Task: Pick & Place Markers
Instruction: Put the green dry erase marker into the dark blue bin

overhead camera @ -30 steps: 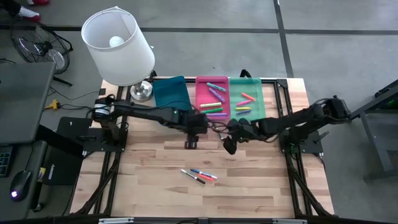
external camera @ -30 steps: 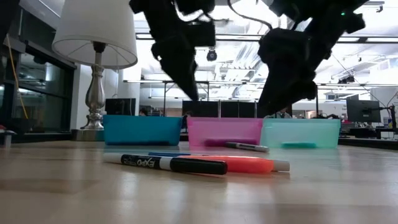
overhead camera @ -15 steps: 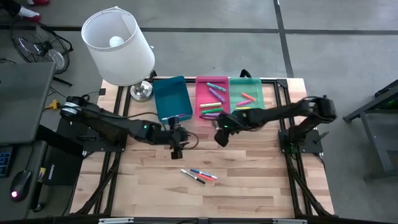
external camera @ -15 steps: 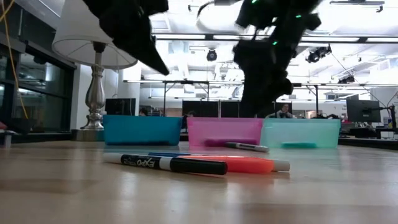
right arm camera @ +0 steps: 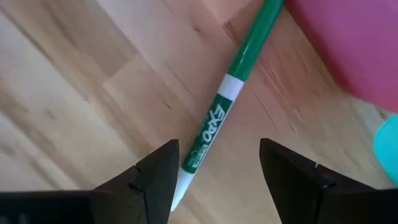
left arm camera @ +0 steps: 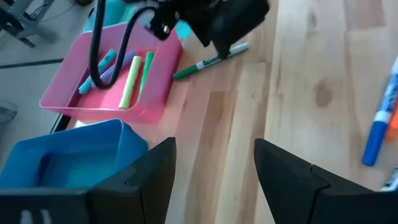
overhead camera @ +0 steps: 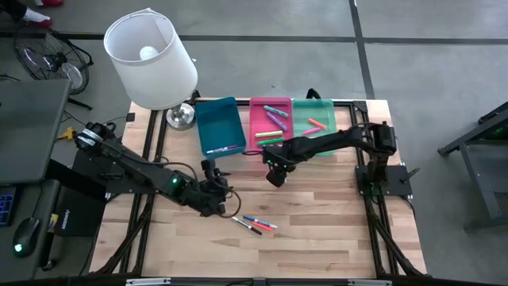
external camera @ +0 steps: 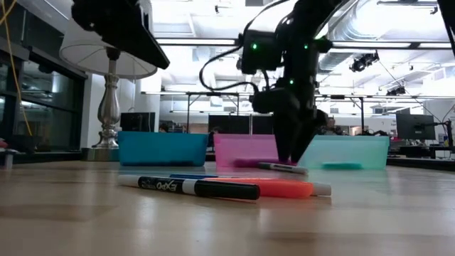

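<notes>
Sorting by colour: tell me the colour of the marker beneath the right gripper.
Green marker, clearest in the right wrist view.

The right end effector [overhead camera: 274, 176] hangs low with fingers spread over a green marker [right arm camera: 231, 99] lying on the surface [overhead camera: 333, 230]; bare wood flanks the marker on both sides. Just beyond it the pink tray [overhead camera: 271, 121] walls off the far side, with the blue tray [overhead camera: 218, 125] and green tray [overhead camera: 316, 121] alongside. The left end effector [overhead camera: 216, 191] hovers near three loose markers [overhead camera: 254, 223]; wood between its spread fingers is bare. Beyond the blue tray a lamp [overhead camera: 151, 59] overhangs the corner.
</notes>
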Motion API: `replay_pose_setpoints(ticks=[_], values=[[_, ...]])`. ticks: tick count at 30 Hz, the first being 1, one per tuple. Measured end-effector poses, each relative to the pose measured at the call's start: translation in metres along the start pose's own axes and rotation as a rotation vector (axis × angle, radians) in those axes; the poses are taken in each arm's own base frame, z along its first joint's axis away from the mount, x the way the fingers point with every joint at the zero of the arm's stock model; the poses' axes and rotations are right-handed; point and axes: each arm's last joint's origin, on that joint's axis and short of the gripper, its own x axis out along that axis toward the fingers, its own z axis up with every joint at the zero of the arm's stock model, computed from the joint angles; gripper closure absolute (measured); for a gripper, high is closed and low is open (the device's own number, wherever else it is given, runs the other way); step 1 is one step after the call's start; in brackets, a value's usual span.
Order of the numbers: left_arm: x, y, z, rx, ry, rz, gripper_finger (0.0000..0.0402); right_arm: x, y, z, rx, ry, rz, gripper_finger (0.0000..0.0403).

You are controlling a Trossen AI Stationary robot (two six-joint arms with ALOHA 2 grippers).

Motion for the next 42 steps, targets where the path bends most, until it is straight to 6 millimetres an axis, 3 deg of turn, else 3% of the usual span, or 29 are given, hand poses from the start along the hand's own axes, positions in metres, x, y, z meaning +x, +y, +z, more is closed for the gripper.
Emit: replay_pose_setpoints(ticks=[20, 28, 42], values=[[-0.001, -0.002, 0.000, -0.090, -0.003, -0.020, 0.0193, 0.031, 0.005, -0.001, 0.129, 0.046, -0.032, 0.0199], [-0.001, -0.002, -0.003, -0.104, 0.030, -0.039, 0.0193, 0.032, 0.006, -0.003, 0.151, 0.064, -0.020, 0.0261], [0.010, -0.013, -0.010, -0.117, 0.081, -0.034, 0.0193, 0.032, 0.015, -0.009, 0.024, 0.086, 0.017, 0.0382]])
